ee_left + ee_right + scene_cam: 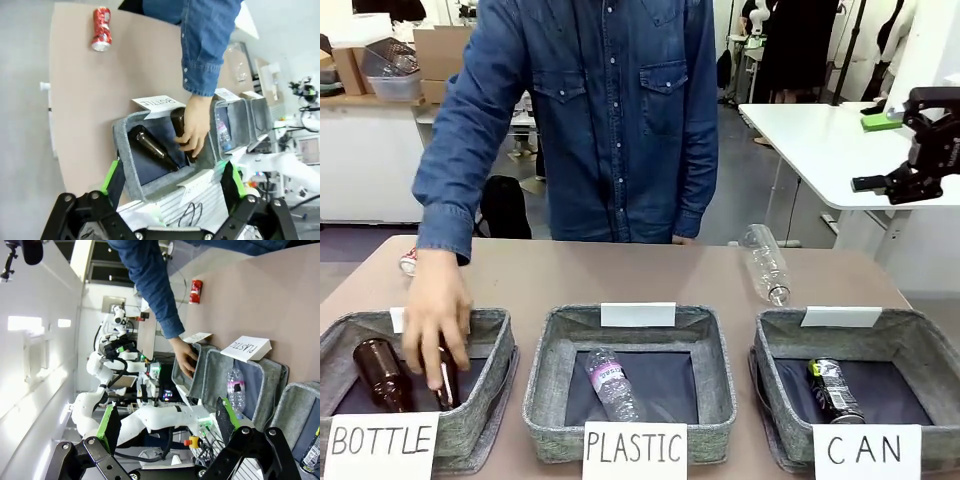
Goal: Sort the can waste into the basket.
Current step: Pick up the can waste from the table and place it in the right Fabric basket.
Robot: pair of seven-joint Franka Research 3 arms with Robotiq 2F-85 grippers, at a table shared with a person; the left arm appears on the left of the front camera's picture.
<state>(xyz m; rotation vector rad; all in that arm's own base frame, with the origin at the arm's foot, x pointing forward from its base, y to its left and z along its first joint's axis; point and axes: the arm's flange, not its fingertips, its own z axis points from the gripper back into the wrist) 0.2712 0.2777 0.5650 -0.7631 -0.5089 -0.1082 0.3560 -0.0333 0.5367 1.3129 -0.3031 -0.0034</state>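
Observation:
A red can point(408, 262) lies on the table's far left, partly hidden behind the person's forearm; it also shows as the red can point(101, 28) and the red can point(195, 291). A black can point(835, 390) with green-yellow print lies inside the grey basket point(920, 335) signed "CAN"; the black can point(312, 452) also shows at the corner of that basket point(295, 405). My right gripper point(865, 153) hangs open, high off the table's right side, holding nothing. My left gripper point(172, 177) is open, high up and off to the side of the BOTTLE basket point(127, 160). The right gripper point(166, 422) has nothing between its fingers.
The person's hand point(435, 325) rests on a brown bottle point(380, 372) area inside the BOTTLE basket point(495, 330). The PLASTIC basket point(710, 345) holds a clear bottle point(610, 383). Another clear bottle point(765, 262) lies on the table behind the CAN basket.

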